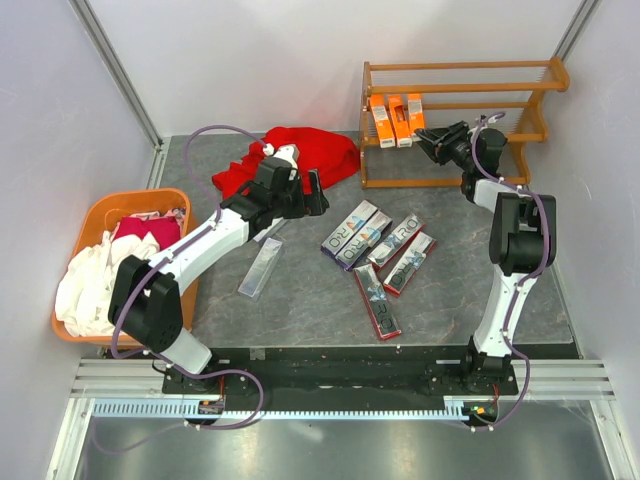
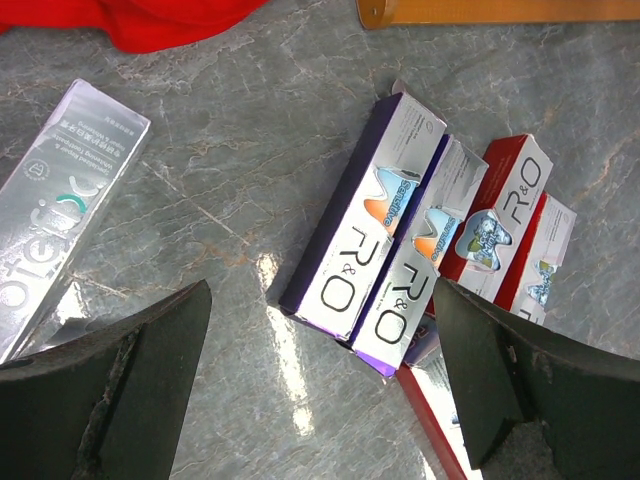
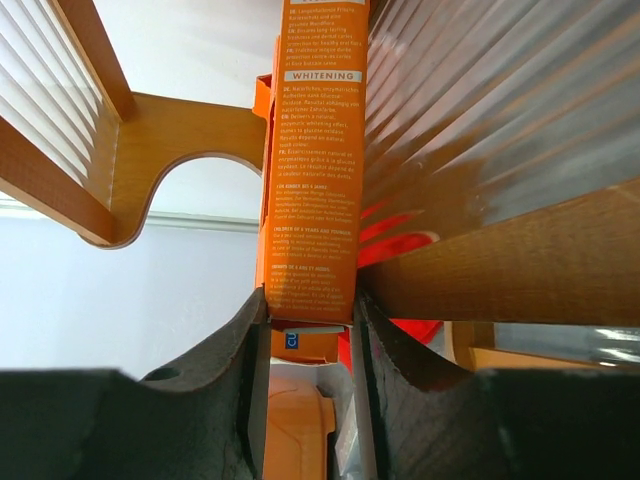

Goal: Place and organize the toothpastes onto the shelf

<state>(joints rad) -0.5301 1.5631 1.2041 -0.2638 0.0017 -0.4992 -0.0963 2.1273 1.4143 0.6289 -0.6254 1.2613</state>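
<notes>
While the whole grey table (image 1: 300, 320) is laid out only in the overhead view, the close detail is supplied by the wrist cameras. One wooden shelf (image 1: 455, 125) is seen at the far right of the table, one orange basket (image 1: 95, 212) of cloths at the left edge, and one red cloth (image 1: 300, 155) at the far middle.

Three orange boxes (image 1: 396, 120) are stood upright side by side at the shelf's left end (which tier they rest on cannot be told). The right gripper (image 1: 430, 140) is placed beside the rightmost of them. The grip itself is shown only in its own wrist view, where the right gripper (image 3: 312, 305) is closed tightly on one of the orange boxes (image 3: 315, 180) among the slats of the shelf (image 3: 500, 260).

Five lettered boxes (image 1: 375, 255) are counted at the table's middle, two purple-sided and three red-sided, lying flat in a loose fan. Two silver boxes are laid apart to their left.

The left gripper (image 1: 305, 190) is held above the table near the red cloth. In its wrist view the left gripper (image 2: 320, 300) is shown spread wide and empty, with the lettered boxes (image 2: 400, 270) and a silver box (image 2: 60, 210) seen beneath it.
</notes>
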